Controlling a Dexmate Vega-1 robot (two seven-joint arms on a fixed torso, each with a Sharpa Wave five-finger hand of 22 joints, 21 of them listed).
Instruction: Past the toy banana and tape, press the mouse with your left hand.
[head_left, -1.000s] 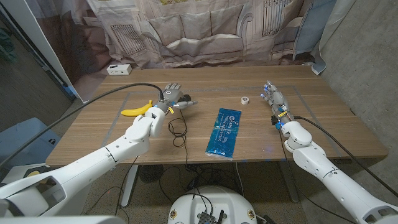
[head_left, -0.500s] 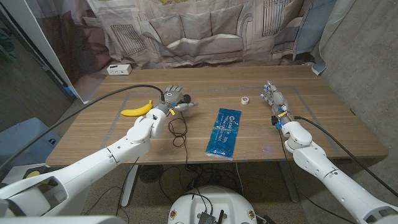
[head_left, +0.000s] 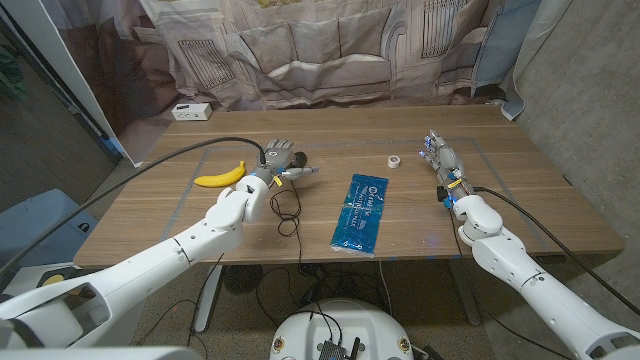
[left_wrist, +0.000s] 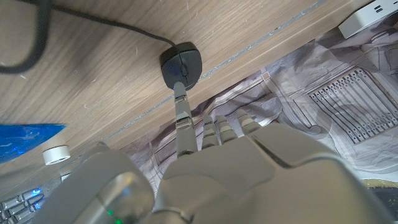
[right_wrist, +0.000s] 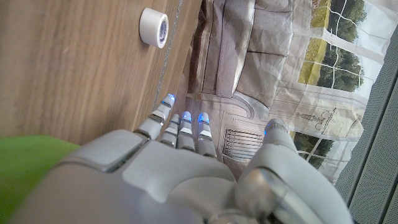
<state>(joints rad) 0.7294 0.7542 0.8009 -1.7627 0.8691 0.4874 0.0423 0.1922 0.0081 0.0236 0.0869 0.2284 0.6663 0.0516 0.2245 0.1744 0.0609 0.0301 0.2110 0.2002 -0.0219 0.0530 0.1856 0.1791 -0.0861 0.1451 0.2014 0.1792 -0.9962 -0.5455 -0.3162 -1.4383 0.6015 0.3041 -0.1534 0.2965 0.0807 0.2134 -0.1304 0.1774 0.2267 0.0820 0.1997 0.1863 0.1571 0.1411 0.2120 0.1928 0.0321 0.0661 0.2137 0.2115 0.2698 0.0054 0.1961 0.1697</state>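
We are reaching our left hand (head_left: 279, 158) out over the mouse (left_wrist: 181, 64), which is sitting left of centre in the head view, on the tabletop (head_left: 520, 200) and mostly hidden under the hand. In the left wrist view one finger is stretching toward the mouse's middle while the others are staying close together, holding nothing; whether the fingertip is touching yet, we cannot tell. We judge the hand is posed this way to push down with a single finger. The toy banana (head_left: 220, 177) is lying at the left of the head view, just beside our forearm, and the mouse cable (head_left: 287, 212) is looping toward the bottom edge.

Our right hand (head_left: 442, 160) is waiting at the right of the frame, fingers straight and slightly apart, holding nothing, likely parked clear of the work. The roll of tape (head_left: 394, 160) is sitting between the two hands, above the blue packet (head_left: 360, 213). We are seeing white print on that packet, too small to read.
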